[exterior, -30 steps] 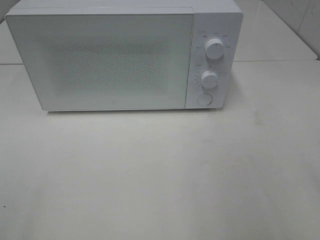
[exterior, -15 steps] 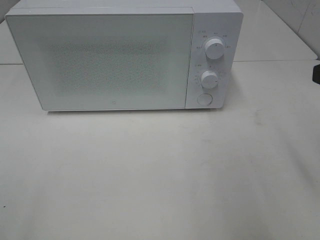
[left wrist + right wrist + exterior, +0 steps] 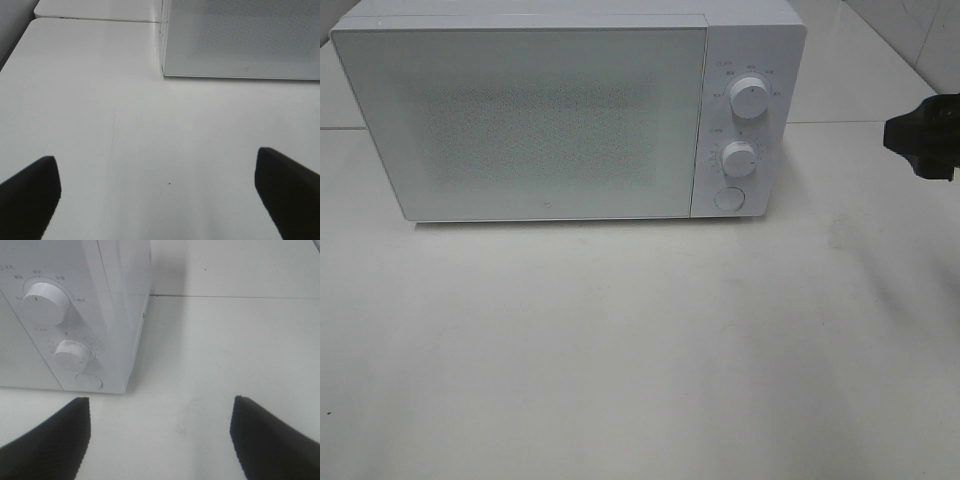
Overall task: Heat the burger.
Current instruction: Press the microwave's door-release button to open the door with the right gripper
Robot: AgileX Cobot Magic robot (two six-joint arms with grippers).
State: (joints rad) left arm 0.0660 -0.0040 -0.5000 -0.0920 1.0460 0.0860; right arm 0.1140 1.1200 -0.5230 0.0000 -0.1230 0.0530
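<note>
The burger is out of view in every frame. A white microwave (image 3: 570, 110) stands at the back of the table with its door shut, and its two dials (image 3: 750, 95) and round button (image 3: 728, 198) are on its right side. My right gripper (image 3: 925, 140) shows as a dark shape at the right edge, to the right of the microwave. In the right wrist view the right gripper (image 3: 160, 435) is open and empty, facing the microwave's dial panel (image 3: 47, 297). My left gripper (image 3: 160, 195) is open and empty above the bare table, with the microwave's door (image 3: 240, 40) ahead.
The white table (image 3: 640, 340) spreads in front of the microwave. A seam (image 3: 870, 122) between table tops runs behind, level with the microwave's right side. A wall corner (image 3: 920, 30) shows at the back right.
My right gripper has come into the overhead view from the right edge, moving left toward the microwave. Nothing else has moved.
</note>
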